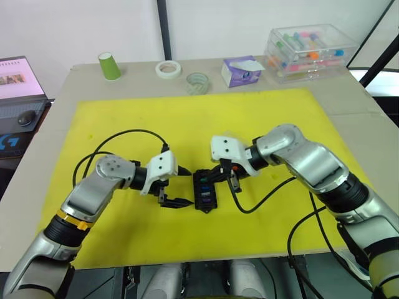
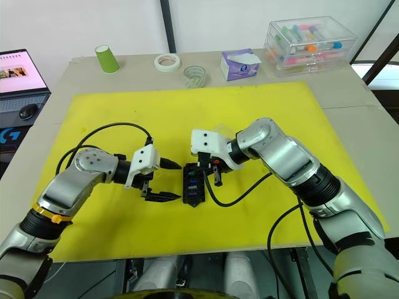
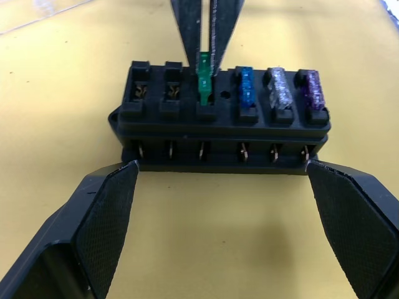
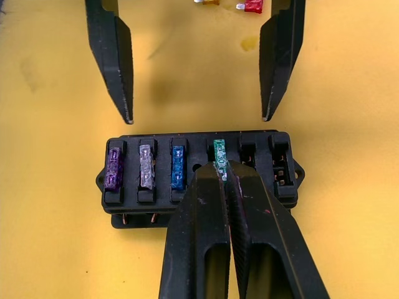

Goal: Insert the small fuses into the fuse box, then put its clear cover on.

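Note:
The black fuse box lies near the front middle of the yellow mat. Purple, grey-clear and blue fuses sit in three of its slots. My right gripper is shut on a green fuse, which stands in the fourth slot, with two slots empty beside it. My left gripper is open, its fingers straddling the box's left side without touching it. A red fuse and a yellow fuse lie loose on the mat beyond the left gripper. The clear cover lies partly in view on the mat behind the right gripper.
Along the table's back edge stand a green cup, a white tape roll, a clear tape roll, a purple tissue box and a big clear case of coloured tubes. Black cables loop over the mat beside both arms.

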